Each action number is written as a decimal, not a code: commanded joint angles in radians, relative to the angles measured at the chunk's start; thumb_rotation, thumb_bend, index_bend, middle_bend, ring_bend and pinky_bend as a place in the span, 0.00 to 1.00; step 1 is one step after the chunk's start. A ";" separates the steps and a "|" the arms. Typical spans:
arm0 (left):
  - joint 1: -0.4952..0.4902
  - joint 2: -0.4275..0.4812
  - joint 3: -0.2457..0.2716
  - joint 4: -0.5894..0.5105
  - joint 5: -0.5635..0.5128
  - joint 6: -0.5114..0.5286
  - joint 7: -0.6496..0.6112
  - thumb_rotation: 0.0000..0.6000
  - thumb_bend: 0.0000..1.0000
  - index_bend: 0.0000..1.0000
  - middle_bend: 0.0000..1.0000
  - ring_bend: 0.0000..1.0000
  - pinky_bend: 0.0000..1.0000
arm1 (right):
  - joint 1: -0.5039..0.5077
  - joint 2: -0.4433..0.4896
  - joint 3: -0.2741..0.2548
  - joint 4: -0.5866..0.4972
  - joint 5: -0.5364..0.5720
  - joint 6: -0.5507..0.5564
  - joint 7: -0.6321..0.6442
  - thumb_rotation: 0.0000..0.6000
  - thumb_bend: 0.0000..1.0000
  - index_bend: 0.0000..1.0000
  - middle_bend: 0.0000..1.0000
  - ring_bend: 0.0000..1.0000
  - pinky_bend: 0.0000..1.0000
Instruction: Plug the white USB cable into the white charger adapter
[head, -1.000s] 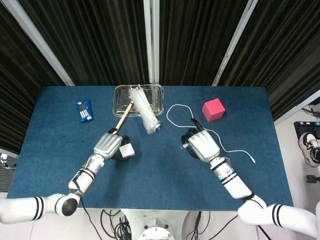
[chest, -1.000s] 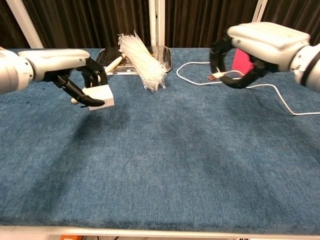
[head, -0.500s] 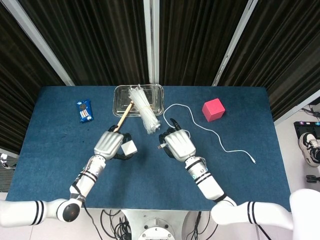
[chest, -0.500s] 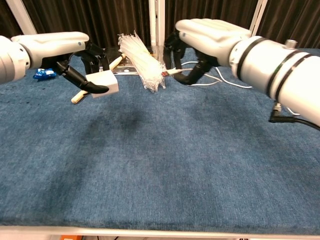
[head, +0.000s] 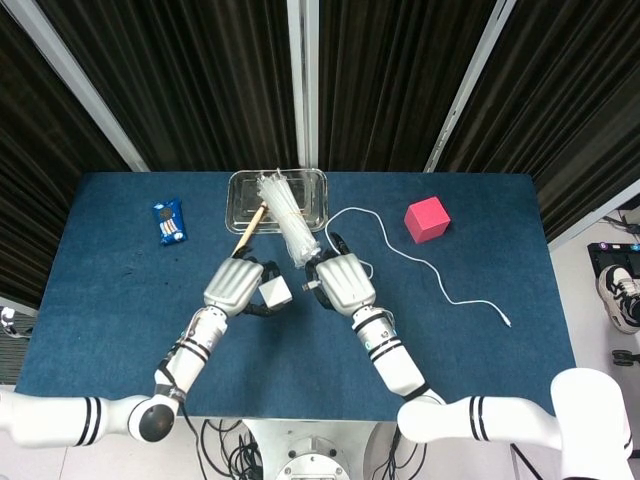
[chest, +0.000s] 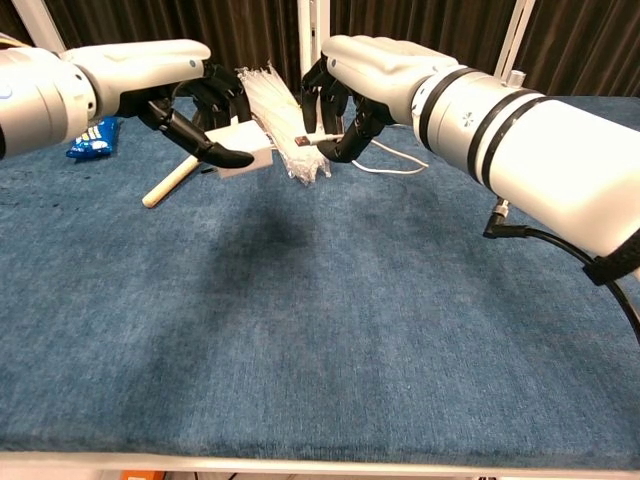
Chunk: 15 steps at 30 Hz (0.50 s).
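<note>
Two robot hands: left (chest: 190, 95) grips boxy adapter (chest: 243, 148), right (chest: 350, 95) pinches thin cable (head: 420, 262).

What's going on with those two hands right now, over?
Left hand holds charger. Right hand pinches cable plug. Plug short of charger, not in. Zip-tie bundle just behind.

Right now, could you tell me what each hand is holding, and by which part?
The left hand grips the white charger adapter around its body. The right hand pinches the white USB cable just behind its plug end, tip pointing towards the adapter.
</note>
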<state>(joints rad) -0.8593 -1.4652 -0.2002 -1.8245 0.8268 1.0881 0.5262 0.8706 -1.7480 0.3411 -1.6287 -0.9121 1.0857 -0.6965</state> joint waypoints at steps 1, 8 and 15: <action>-0.007 -0.011 -0.003 -0.002 0.000 0.008 0.011 0.73 0.19 0.46 0.50 0.37 0.14 | 0.006 -0.003 0.004 0.002 0.011 -0.001 0.015 1.00 0.42 0.65 0.51 0.31 0.07; -0.023 -0.037 -0.006 0.002 -0.008 0.029 0.046 0.73 0.19 0.46 0.50 0.38 0.14 | 0.021 -0.006 0.005 -0.001 0.036 0.004 0.026 1.00 0.42 0.65 0.51 0.31 0.07; -0.035 -0.046 -0.011 0.001 -0.022 0.034 0.065 0.72 0.19 0.46 0.50 0.38 0.14 | 0.033 -0.009 -0.002 -0.002 0.044 0.013 0.037 1.00 0.42 0.65 0.51 0.31 0.07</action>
<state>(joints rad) -0.8938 -1.5106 -0.2112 -1.8236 0.8059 1.1211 0.5907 0.9029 -1.7570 0.3393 -1.6308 -0.8683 1.0987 -0.6602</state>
